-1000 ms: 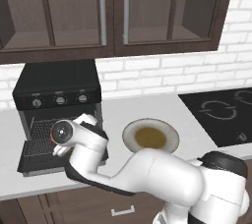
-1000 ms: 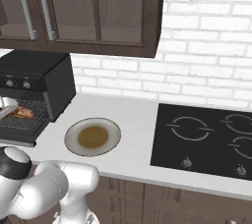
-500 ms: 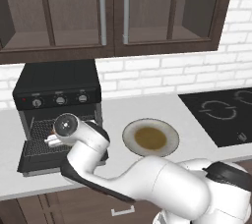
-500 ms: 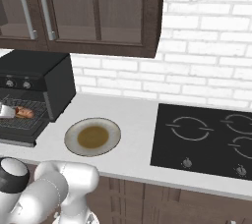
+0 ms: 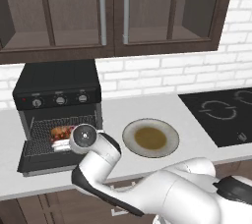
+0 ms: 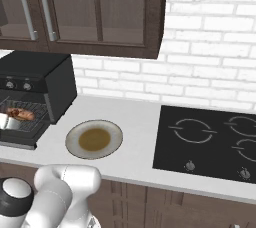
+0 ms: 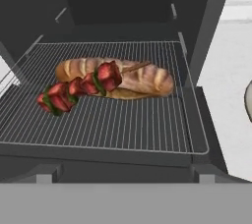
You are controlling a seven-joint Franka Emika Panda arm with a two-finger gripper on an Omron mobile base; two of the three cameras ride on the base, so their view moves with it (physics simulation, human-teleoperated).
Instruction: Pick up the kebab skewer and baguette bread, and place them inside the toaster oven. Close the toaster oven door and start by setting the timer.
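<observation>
Boxy black toaster oven standing at nine o'clock on the counter, mouth agape. Toaster oven door dropped flat at six o'clock of the cavity, hinged low: likely light but stiff, best taken at its free front edge and swung up, not pinched at a corner. Three knobs across the front panel, probably small and slick, calling for a square pinch and a turn. Empty plate at three o'clock of the oven. On the wire rack, baguette bread lying crosswise toward twelve o'clock: crusty, light, easily dented. Kebab skewer resting across and against its front, tip up on the loaf: thin, fragile, prone to roll. Both already inside, so closing seemingly next. Claw open; fingertips wide apart.
</observation>
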